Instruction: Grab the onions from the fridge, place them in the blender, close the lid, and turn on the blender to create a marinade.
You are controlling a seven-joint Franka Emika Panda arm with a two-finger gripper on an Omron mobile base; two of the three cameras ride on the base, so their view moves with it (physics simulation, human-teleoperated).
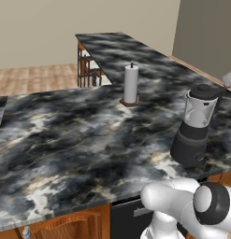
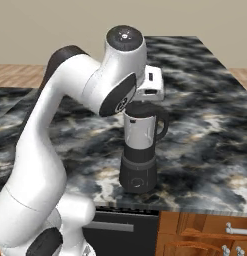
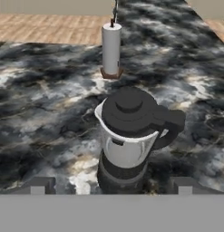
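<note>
Dark grey blender with clear flared jar (image 3: 126,149) upright on marbled counter (image 1: 65,140); dark round knobbed lid (image 3: 128,108) seated on jar mouth.

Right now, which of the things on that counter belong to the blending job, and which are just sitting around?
Part of the job:
- blender, standing on the marble counter
- lid, already on the jar's mouth
- gripper, jaws apart above the blender, holding nothing

Just sitting there:
- paper towel roll on its brown stand, farther back on the counter
- wooden chair beyond the counter
</note>
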